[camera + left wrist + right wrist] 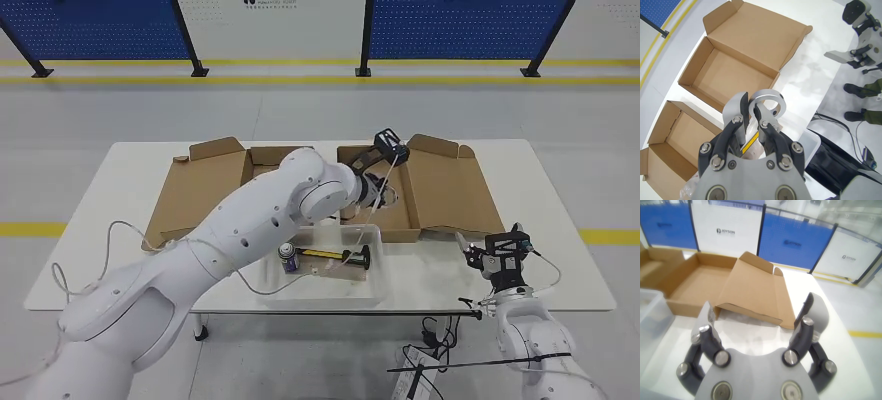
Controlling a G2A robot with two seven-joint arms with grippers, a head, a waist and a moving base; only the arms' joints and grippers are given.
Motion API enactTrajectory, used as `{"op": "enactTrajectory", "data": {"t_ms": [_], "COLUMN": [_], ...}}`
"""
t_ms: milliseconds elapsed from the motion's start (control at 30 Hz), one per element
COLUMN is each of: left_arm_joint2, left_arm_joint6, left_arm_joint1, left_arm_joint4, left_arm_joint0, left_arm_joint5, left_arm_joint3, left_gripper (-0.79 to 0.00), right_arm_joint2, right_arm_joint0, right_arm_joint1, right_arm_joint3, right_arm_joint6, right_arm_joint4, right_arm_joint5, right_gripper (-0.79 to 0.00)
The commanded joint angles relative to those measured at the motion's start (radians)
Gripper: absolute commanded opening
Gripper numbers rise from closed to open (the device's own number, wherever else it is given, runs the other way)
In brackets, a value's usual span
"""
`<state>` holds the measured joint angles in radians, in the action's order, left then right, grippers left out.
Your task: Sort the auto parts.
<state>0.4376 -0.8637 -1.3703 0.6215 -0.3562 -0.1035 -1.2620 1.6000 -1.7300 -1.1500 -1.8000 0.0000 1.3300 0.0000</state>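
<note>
Left gripper (pixel 750 106) is clamped on a metal ring (pixel 766 93), one finger through the bore and the other outside, so only a short stretch of the ring's wall is pinched. The ring hangs in the air above the middle of the table (pixel 560 200), near the right cardboard box (pixel 734 75) and the clear tray (pixel 330 290) at the front edge. Whether it is already over the box's floor cannot be told. Right gripper (pixel 759 306) is held up by the front right corner with its fingers spread wide and nothing between them. The ring looks like solid machined metal: stiff, not fragile, probably heavy for its size and slick on its faces. It could swing or slip in so narrow a pinch, and a grip across the wall close to the drilled hole seems the steadiest. From above, the arm makes the ring hard to pick out. The gripper body covers most of the tray in the left wrist view, leaving a yellow ruled strip (pixel 751 141), and also cuts off part of the left cardboard box (pixel 677 142).
</note>
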Motion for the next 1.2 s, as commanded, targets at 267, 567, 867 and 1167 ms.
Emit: {"op": "enactTrajectory", "data": {"t_ms": [267,567,867,1167], "left_arm_joint2": [-0.049,-0.094,-0.103,-0.107], "left_arm_joint6": [0.062,0.038,0.031,0.022], "left_arm_joint1": [-0.107,-0.197,-0.277,-0.337], "left_arm_joint4": [-0.06,-0.052,-0.08,-0.074], "left_arm_joint0": [0.038,0.063,0.068,0.079], "left_arm_joint5": [-0.004,0.014,-0.015,-0.053], "left_arm_joint3": [0.265,0.47,0.622,0.746], "left_gripper": [-0.785,-0.785,-0.785,-0.785], "right_arm_joint2": [0.0,0.0,0.0,0.0], "right_arm_joint0": [0.0,0.0,0.0,0.0], "right_arm_joint1": [0.0,0.0,0.0,0.0], "right_arm_joint3": [0.0,0.0,0.0,0.0], "right_arm_joint6": [0.0,0.0,0.0,0.0], "right_arm_joint4": [0.0,0.0,0.0,0.0], "right_arm_joint5": [0.0,0.0,0.0,0.0], "right_gripper": [0.0,0.0,0.0,0.0]}}
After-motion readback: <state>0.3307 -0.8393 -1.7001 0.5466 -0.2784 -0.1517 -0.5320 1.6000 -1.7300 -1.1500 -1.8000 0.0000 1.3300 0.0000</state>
